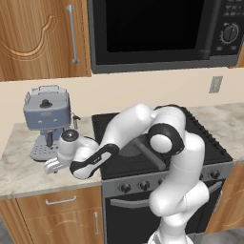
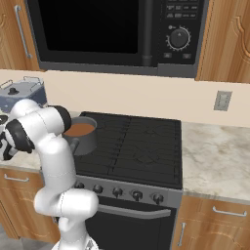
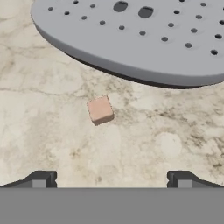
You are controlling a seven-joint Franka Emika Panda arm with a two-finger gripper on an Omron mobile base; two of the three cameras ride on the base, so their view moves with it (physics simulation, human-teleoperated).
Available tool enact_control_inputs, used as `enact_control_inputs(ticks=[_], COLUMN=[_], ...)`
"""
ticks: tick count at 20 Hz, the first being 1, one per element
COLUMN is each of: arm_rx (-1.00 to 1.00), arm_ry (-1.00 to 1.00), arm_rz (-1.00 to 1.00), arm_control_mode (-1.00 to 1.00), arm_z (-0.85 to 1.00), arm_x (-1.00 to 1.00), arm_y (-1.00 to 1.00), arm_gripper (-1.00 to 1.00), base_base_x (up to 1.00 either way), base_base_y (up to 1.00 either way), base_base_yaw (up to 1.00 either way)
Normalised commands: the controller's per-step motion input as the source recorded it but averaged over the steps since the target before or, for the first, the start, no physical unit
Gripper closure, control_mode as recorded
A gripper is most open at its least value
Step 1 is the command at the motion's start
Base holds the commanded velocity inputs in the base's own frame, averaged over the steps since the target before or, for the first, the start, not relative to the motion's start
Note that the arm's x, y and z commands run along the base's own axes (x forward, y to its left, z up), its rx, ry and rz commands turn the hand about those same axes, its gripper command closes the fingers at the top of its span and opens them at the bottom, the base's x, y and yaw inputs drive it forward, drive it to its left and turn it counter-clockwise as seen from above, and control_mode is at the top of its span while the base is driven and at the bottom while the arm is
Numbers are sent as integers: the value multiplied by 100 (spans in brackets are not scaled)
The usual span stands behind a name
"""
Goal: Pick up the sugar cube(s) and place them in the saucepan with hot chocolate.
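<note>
We see the gripper (image 3: 111, 179) hanging low over the marble counter (image 3: 52, 144), its two dark fingertips (image 3: 41, 179) spread wide apart with nothing between them. One tan sugar cube (image 3: 100, 109) lies on the counter ahead of the tips, a little left of the midline between them and not touching either, just short of the grey perforated drip tray (image 3: 131, 39) of the espresso machine (image 1: 46, 119). From the left base camera the arm bends down to the left of the stove (image 1: 209, 143), the hand sitting in front of that blue-grey machine at the counter's front edge. From the right base camera we find the saucepan (image 2: 82, 135) on the stove's rear left burner, partly behind the arm, with brown liquid showing inside. Above the stove hangs a black microwave (image 2: 97, 29) with a round dial; its panel markings are too small for us to read, and we can make out no brand name on the machine.
</note>
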Motion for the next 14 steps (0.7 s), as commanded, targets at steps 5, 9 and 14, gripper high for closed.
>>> enact_control_inputs(ticks=[5, 9, 14], arm_rx=[0, 0, 0], arm_ry=[0, 0, 0], arm_rz=[0, 0, 0], arm_control_mode=[-100, -100, -100], arm_z=[0, -2, -4], arm_x=[4, 23, 27], arm_y=[13, 5, 7], arm_gripper=[-100, -100, -100], base_base_x=[0, 0, 0], base_base_y=[0, 0, 0], base_base_yaw=[0, 0, 0])
